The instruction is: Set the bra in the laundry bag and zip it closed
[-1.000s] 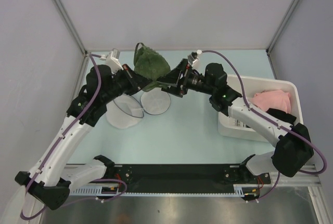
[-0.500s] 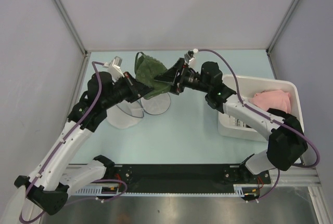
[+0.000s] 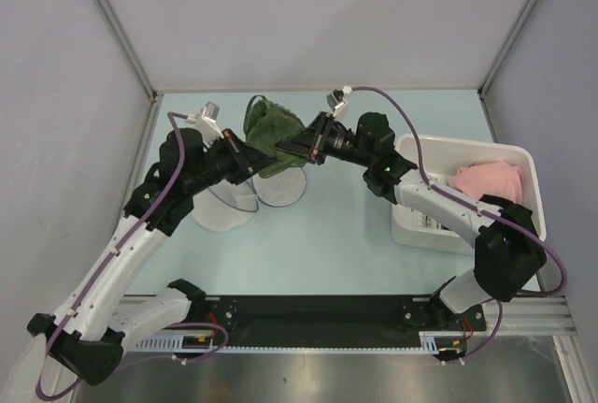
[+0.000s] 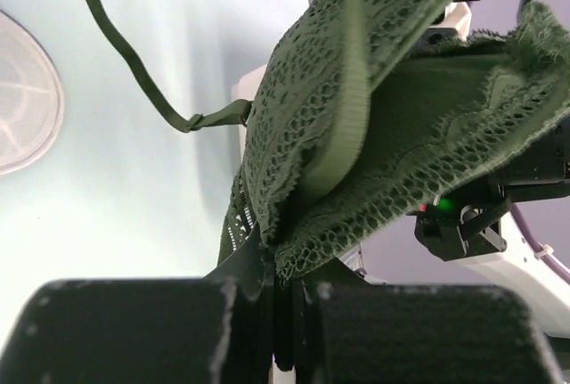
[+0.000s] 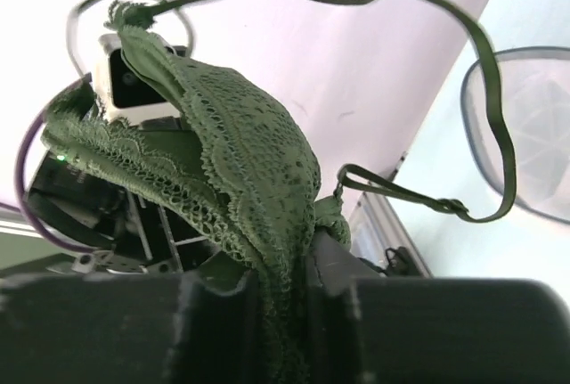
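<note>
The bra [image 3: 269,127], dark olive-green lace, hangs above the table between the two arms. My left gripper [image 3: 250,159] is shut on its lower left edge. My right gripper [image 3: 291,149] is shut on its right edge. In the left wrist view the bra [image 4: 374,126] rises from the shut left gripper [image 4: 283,288], a strap looping off to the left. In the right wrist view the lace bra [image 5: 240,161] is pinched in the shut right gripper [image 5: 287,308]. The laundry bag [image 3: 224,205], white mesh with a dark rim, lies opened in two round halves under the bra, the other half [image 3: 280,188] beside it.
A white rectangular bin [image 3: 418,227] stands at the right with a pink garment [image 3: 488,179] in it, the right forearm crossing above it. Grey walls close in the table at the back and both sides. Part of the mesh bag [image 5: 534,134] shows in the right wrist view.
My right gripper has closed from wide open onto the bra's right edge. The bra has sunk a little lower toward the bag, and the left gripper still holds it.
</note>
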Robot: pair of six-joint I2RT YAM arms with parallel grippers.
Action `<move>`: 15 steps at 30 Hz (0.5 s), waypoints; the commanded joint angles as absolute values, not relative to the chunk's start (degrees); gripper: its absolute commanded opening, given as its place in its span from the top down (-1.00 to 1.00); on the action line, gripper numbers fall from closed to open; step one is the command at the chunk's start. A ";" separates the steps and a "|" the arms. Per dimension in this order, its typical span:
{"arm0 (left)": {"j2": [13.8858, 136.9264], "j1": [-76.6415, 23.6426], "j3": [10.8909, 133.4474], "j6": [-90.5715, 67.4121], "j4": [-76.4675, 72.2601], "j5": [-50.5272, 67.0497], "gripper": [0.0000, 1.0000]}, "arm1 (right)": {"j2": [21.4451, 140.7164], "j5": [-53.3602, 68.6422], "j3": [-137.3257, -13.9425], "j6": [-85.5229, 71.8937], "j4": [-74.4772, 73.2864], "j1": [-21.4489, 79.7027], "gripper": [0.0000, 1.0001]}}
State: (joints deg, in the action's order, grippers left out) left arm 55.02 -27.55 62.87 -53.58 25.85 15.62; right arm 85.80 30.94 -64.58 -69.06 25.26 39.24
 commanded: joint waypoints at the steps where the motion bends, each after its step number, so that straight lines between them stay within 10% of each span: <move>1: 53.96 -26.98 61.79 -55.20 26.45 16.09 0.81 | 87.71 31.55 -65.30 -69.26 31.46 39.64 1.00; 8: 51.86 -26.10 65.47 -47.66 37.51 9.41 -0.42 | 91.05 33.31 -67.50 -67.15 29.44 38.94 1.00; 15: 49.31 -25.05 71.80 -40.96 52.71 -5.50 -0.87 | 95.62 36.64 -69.43 -67.59 32.86 38.76 1.00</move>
